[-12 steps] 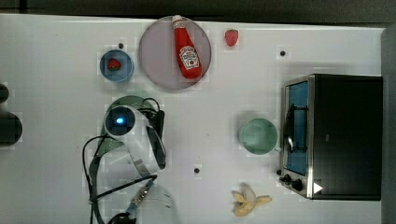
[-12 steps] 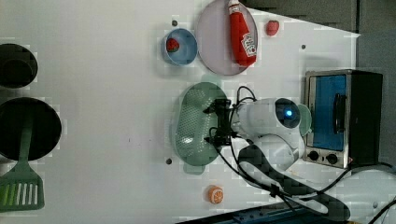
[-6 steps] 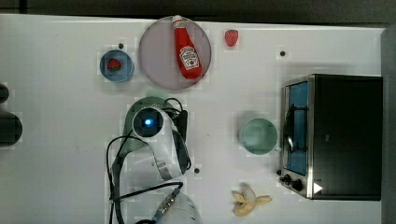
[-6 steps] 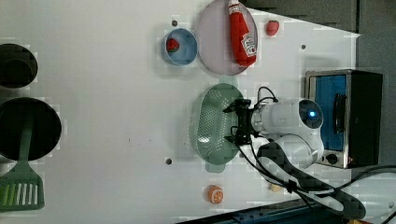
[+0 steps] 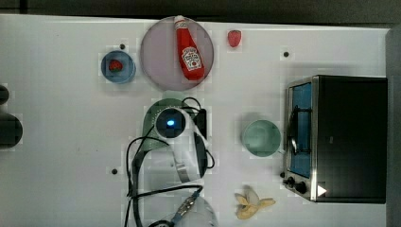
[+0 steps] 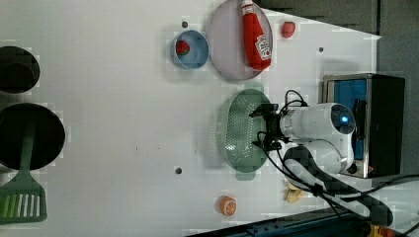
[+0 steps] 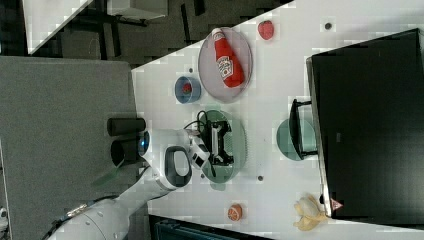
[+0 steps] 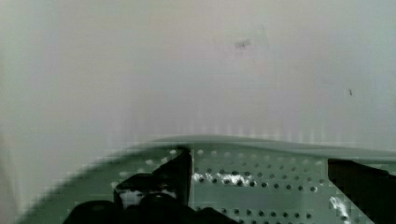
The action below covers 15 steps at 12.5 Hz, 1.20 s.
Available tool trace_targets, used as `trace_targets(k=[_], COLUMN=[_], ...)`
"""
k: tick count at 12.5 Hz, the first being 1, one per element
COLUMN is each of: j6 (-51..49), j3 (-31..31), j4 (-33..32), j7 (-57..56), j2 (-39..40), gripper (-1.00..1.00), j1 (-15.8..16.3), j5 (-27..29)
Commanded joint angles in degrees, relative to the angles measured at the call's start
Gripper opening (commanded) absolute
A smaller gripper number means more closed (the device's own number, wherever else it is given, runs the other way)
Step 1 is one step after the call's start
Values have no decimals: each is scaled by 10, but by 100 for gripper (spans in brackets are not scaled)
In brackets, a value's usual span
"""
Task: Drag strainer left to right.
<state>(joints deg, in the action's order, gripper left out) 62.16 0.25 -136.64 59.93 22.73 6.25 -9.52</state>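
The strainer (image 6: 239, 131) is a pale mint-green oval colander lying on the white table, just below the pink plate in the left view. My gripper (image 6: 259, 129) reaches down into its bowl on the side toward the left view's right. It is open, with the black fingers (image 6: 261, 111) spread wide along the strainer's length and nothing clamped between them. In the wrist view the perforated floor of the strainer (image 8: 261, 172) lies between the two fingers (image 8: 175, 172). From the top view my arm covers most of the strainer (image 5: 152, 118). The right view shows the gripper (image 7: 220, 142) inside the strainer (image 7: 239, 145).
A toaster oven (image 5: 340, 137) stands at the top view's right, with a round teal bowl (image 5: 261, 138) in front of it. A pink plate (image 5: 158, 61) with a ketchup bottle (image 5: 190, 52) and a blue bowl (image 5: 126, 71) lie beyond the strainer. A banana (image 5: 253, 205) lies near the front edge.
The arm and the strainer have slid together toward the right in both the top view and the left view. The fingers stayed open.
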Motion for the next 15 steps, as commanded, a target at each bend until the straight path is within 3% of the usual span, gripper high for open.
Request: trace_targets(k=[1, 10, 15], j6=[-3, -3, -78], j3=[-48, -79, -39], j4=[5, 4, 10], j7=[-71, -115, -236], j2=[-9, -15, -147], gripper=[100, 100, 100], j1=[-16, -16, -15], j5=[8, 10, 14])
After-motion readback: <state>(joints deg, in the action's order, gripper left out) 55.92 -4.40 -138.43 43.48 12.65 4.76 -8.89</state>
